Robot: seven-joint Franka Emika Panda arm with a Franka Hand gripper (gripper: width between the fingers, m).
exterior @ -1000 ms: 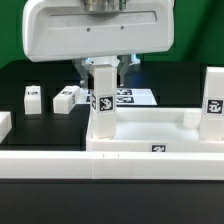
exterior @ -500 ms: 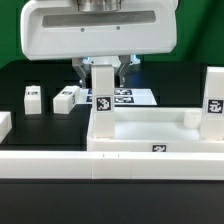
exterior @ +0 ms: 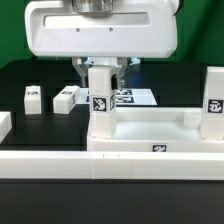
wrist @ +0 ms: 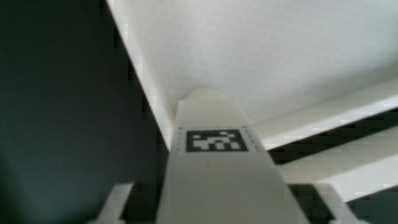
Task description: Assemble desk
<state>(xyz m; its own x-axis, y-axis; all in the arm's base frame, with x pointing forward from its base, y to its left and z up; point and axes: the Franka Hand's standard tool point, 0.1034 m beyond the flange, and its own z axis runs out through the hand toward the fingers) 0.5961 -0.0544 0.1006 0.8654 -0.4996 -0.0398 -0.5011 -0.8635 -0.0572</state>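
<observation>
Inspecting the exterior view by its clock face: my gripper [exterior: 102,70] is pinching the held leg [exterior: 101,100] near its upper end, one finger on each side, and the jaws are standing only as far apart as the leg is wide. The held leg is standing upright at the eight o'clock corner of the tabletop [exterior: 150,133], with its tag facing the camera. Its lower end is meeting that corner, but I cannot tell whether it is sitting in the socket. A second leg [exterior: 213,100] is standing upright at the tabletop's four o'clock corner. The tabletop is lying on the black table [exterior: 40,75], with a white rail [exterior: 60,165] running along its six o'clock side. Two loose legs [exterior: 66,98] [exterior: 33,97] are lying at nine o'clock of the held leg, apart from it. The marker board [exterior: 133,97] is lying just behind it, toward two o'clock. In the wrist view the held leg [wrist: 217,170] is pointing at the tabletop [wrist: 267,50].
</observation>
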